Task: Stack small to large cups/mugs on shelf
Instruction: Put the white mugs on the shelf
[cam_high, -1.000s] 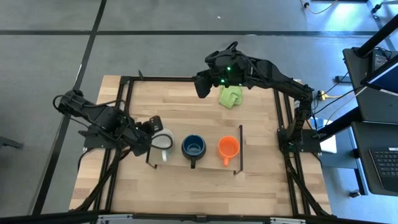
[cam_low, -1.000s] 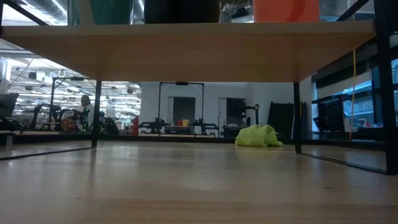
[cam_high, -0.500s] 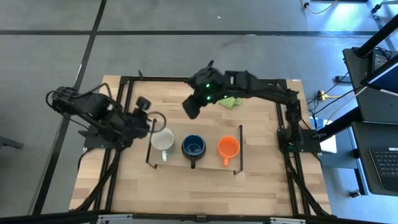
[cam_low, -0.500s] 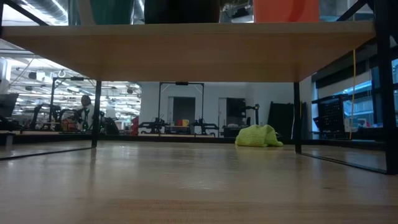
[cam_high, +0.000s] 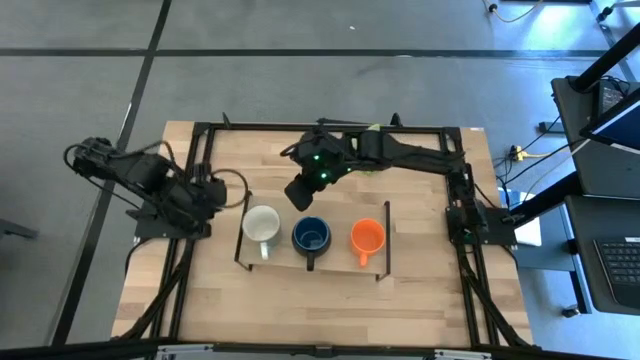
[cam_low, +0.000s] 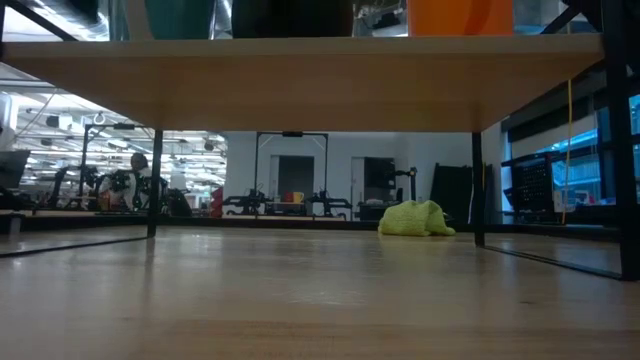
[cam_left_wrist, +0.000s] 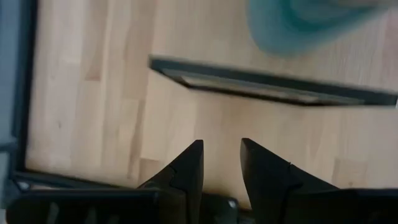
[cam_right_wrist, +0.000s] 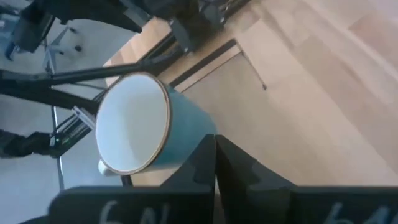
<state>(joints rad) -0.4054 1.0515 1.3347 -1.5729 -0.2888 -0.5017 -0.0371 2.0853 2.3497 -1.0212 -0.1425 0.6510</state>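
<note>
Robotics laboratory or open industrial workshop. Shown by: butcher-block table (cam_high: 320, 290) in a black metal frame, set on a grey floor (cam_high: 300, 90) marked with dark tape lines; two dark arms mounted at its sides; desk with keyboard (cam_high: 618, 262) and monitor (cam_high: 612, 100) at one edge; cables (cam_high: 530, 152) trailing beside it. Seen beyond the table in the low view: large hall with ceiling strip lights (cam_low: 60, 100), further black frame rigs (cam_low: 290, 170) and equipment racks (cam_low: 530, 185).

Blurred, edge-cut mug (cam_left_wrist: 311, 25), perhaps
</note>
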